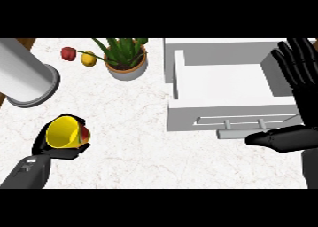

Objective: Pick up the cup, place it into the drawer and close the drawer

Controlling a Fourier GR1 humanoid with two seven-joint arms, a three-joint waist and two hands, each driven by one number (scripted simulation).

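Left hand [56, 148] round yellow cup [63, 132]

My left hand [56, 148] hides the yellow cup's [63, 132] base at lower left; the grey cylinder [21, 71] is cut off upper left.

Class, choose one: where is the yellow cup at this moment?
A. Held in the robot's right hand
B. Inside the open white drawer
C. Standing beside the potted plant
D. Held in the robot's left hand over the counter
D: the left hand curls round the yellow cup over the white marble counter, well left of the open white drawer.
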